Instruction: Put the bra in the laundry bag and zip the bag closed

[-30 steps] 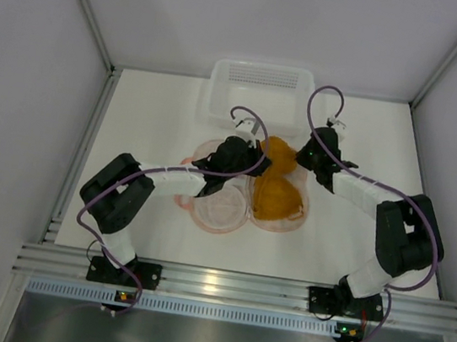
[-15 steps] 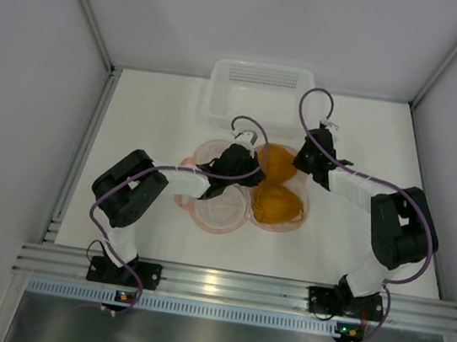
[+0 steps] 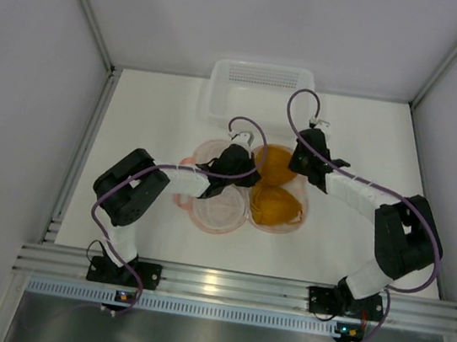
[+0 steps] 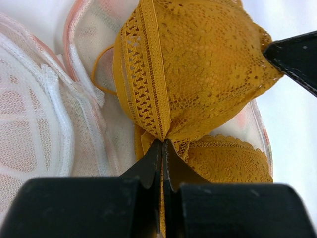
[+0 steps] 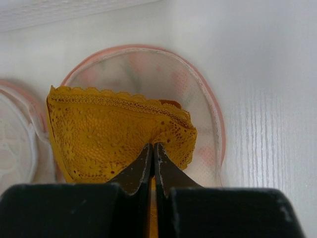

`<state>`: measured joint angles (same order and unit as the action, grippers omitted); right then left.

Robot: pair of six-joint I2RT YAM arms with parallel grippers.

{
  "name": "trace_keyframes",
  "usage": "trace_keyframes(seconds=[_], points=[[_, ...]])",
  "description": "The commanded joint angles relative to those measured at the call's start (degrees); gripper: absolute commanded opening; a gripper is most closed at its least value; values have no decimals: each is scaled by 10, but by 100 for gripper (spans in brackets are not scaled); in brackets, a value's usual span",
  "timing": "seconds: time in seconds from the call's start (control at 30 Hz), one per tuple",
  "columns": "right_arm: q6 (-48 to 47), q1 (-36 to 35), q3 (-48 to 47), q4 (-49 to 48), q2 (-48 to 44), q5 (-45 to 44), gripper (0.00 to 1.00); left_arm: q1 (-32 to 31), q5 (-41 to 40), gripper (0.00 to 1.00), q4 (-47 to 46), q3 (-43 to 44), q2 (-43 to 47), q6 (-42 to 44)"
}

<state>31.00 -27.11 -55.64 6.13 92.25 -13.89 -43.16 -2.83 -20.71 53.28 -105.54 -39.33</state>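
The mustard-orange lace bra (image 3: pixel 274 184) lies over the right half of the open laundry bag (image 3: pixel 218 210), a pale pink pouch with white mesh panels. My left gripper (image 3: pixel 250 164) is shut on the bra's left edge, pinching the lace band (image 4: pixel 148 74) at the jaw tips (image 4: pixel 162 144). My right gripper (image 3: pixel 297 164) is shut on the upper cup's right edge (image 5: pixel 152 146), bunching the lace (image 5: pixel 109 129) above the bag's mesh and coral rim (image 5: pixel 208 104). The bag's left half (image 4: pixel 29 124) lies open and holds nothing.
A white slotted plastic basket (image 3: pixel 259 90) stands just behind the bag at the back of the white table (image 3: pixel 151 118). Its rim shows at the top of the right wrist view (image 5: pixel 49 12). Grey walls close in both sides.
My right gripper has moved slightly toward the front of the table. The left arm's elbow shifted right and the bra now sits more compactly over the bag.
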Motion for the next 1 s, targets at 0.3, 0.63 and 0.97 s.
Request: trace_keyframes(seconds=[0.3, 0.63, 0.97], points=[[-26, -13, -35, 22, -7, -58, 0, 11, -17, 0, 22, -4, 23, -7], [-31, -13, -80, 36, 48, -30, 0, 11, 1, 16, 55, 23, 31, 26], [-62, -12, -141, 118, 43, 13, 37, 18, -49, 63, 196, 98, 128, 115]])
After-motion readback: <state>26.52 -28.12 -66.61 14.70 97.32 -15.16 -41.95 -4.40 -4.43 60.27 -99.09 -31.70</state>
